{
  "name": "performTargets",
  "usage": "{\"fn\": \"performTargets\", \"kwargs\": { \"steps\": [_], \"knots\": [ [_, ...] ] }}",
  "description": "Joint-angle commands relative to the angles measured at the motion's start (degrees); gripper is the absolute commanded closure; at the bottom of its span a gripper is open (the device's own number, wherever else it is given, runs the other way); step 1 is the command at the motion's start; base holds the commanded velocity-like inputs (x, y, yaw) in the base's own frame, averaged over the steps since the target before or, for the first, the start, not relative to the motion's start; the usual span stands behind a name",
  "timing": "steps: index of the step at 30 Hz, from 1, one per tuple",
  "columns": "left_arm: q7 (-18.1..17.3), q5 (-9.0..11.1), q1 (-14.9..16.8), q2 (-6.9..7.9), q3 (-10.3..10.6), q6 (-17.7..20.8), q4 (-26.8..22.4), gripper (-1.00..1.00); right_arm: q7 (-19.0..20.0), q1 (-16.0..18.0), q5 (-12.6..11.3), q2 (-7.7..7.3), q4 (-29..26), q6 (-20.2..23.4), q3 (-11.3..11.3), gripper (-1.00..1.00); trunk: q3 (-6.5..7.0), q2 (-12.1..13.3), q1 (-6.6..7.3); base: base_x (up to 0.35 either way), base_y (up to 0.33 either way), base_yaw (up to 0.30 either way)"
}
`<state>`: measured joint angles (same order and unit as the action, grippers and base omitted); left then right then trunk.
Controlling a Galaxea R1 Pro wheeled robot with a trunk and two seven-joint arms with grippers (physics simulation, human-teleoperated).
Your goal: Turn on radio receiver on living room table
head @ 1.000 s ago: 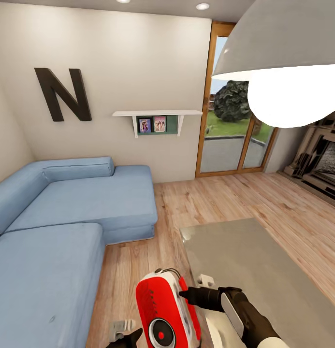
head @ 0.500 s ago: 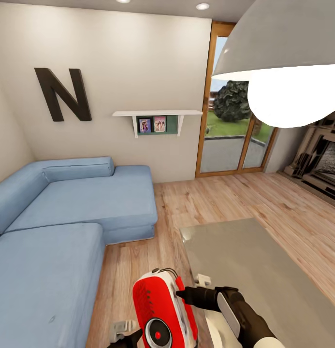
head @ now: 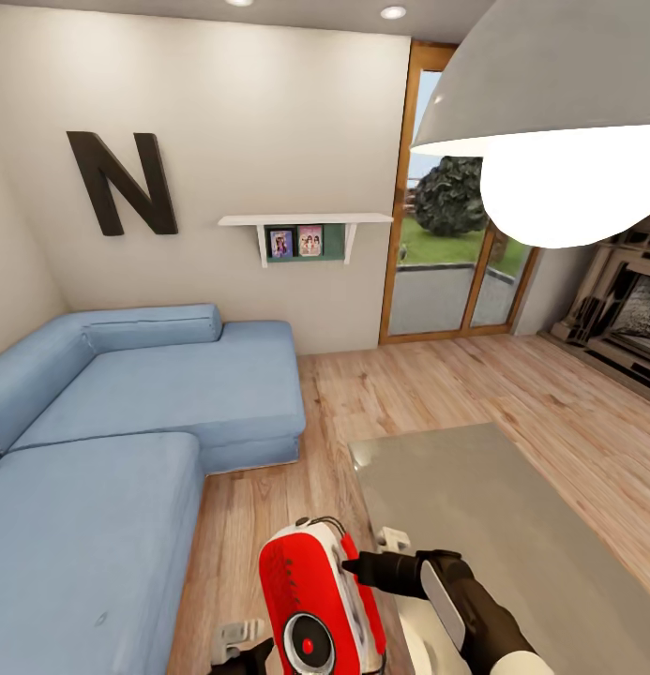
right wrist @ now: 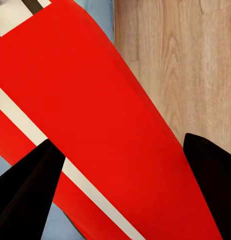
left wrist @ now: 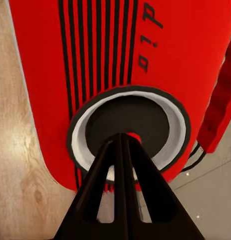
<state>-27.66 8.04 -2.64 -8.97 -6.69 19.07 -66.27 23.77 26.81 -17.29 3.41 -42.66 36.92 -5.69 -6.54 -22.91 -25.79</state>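
The red radio receiver (head: pixel 317 592), with white trim and a top handle, hangs tilted beside the near-left corner of the grey-beige table (head: pixel 498 511). My right gripper (head: pixel 349 565) is shut on its side; in the right wrist view the black fingers (right wrist: pixel 26 192) sit on both sides of the radio's red body (right wrist: pixel 95 115). My left gripper (left wrist: pixel 126 138) is shut, its joined tips in front of the middle of the round grey dial (left wrist: pixel 95 125). In the head view the dial's centre (head: pixel 308 645) shows red, and the left gripper (head: pixel 262 651) pokes in from below.
The blue sectional sofa (head: pixel 128 422) runs along the left, a strip of wood floor (head: pixel 259 525) between it and the table. A black "N" (head: pixel 121 183) and a white shelf (head: pixel 304 221) are on the far wall. Glass doors (head: pixel 451 262), a fireplace (head: pixel 625 314) and a pendant lamp (head: pixel 559 103) are to the right.
The radio and my right gripper have shifted slightly to the left and up. The left gripper stays at the dial.
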Motion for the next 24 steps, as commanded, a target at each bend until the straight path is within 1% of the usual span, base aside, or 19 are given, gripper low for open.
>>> {"fn": "performTargets", "kwargs": {
  "steps": [1,3,6,9,12,16,18,24],
  "knots": [
    [1.0,0.0,0.0,-0.30,0.0,0.0,0.0,1.00,0.0,0.0,-0.7,0.01,-0.6,0.6,0.0,1.00,0.00,0.0,0.00,0.000,0.000,0.000],
    [1.8,0.0,0.0,-0.63,0.1,0.0,0.0,1.00,0.0,0.0,-0.7,0.11,-1.0,1.4,0.0,1.00,0.00,0.0,0.00,0.000,0.000,0.000],
    [2.6,0.0,0.0,-1.02,0.2,0.1,0.1,1.00,0.0,0.0,-0.7,0.66,-1.3,2.5,0.0,1.00,0.00,0.0,0.00,0.000,0.000,0.000],
    [2.8,0.0,0.0,-1.02,0.3,0.1,0.4,1.00,0.0,0.0,-0.7,0.97,-1.6,2.8,0.0,1.00,0.00,0.0,0.00,0.000,0.000,0.000],
    [3.0,0.0,0.1,-1.02,1.1,0.2,1.0,1.00,-0.5,0.0,-0.7,1.51,-2.4,2.9,0.0,1.00,0.00,0.0,0.00,0.000,0.000,0.000],
    [4.2,0.0,0.3,-1.02,3.0,0.2,1.2,1.00,-3.0,0.1,-0.7,2.74,-2.8,2.9,0.0,1.00,0.00,0.0,0.00,0.000,0.000,0.000],
    [4.6,0.0,0.3,-1.02,3.8,0.2,1.2,1.00,-3.6,0.1,-0.7,3.16,-2.8,2.9,0.0,1.00,0.00,0.0,0.00,0.000,0.000,0.000],
    [4.9,0.0,0.4,-1.02,4.4,0.2,1.4,1.00,-4.0,0.2,-0.7,3.49,-2.9,2.9,0.0,1.00,0.00,0.0,0.00,0.000,0.000,0.000]
  ]
}}
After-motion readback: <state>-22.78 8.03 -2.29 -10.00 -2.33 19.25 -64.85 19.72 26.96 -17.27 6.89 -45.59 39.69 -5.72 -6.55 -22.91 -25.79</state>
